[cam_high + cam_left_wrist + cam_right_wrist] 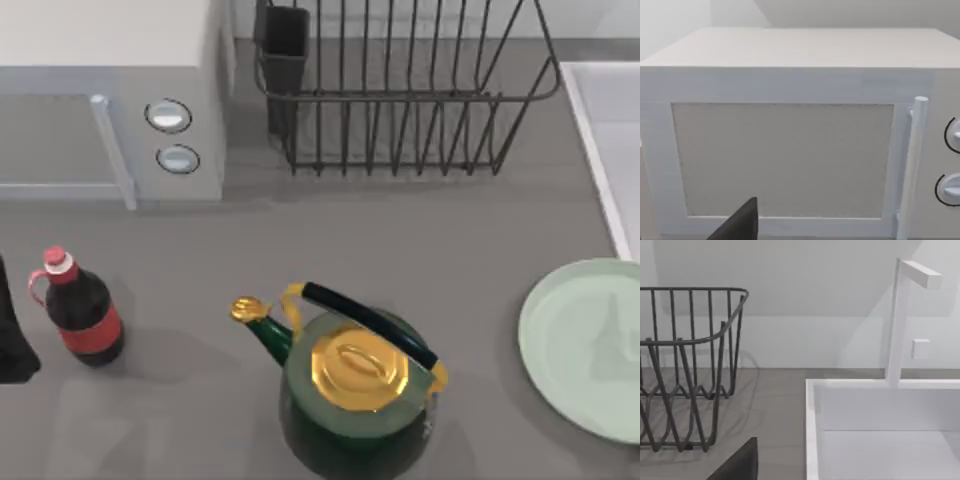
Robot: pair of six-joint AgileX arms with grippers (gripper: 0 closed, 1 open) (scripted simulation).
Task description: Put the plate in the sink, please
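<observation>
The pale mint-green plate [585, 345] lies flat on the grey counter at the right edge, cut off by the top view's border. Behind it, at the far right, runs the white rim of the sink [598, 130]. In the right wrist view the sink [812, 430] is close ahead, with its light grey basin open. A dark part of my right gripper [740, 462] shows low in that view. My left gripper [12, 340] sits at the table's left edge, beside the bottle, and its dark tip [740, 225] faces the microwave door.
A green kettle [350, 390] with a gold lid stands front centre, left of the plate. A cola bottle [80, 315] stands front left. The microwave [110, 100] fills the back left, and the dark wire dish rack [400, 90] the back centre. A white faucet [900, 320] rises behind the sink.
</observation>
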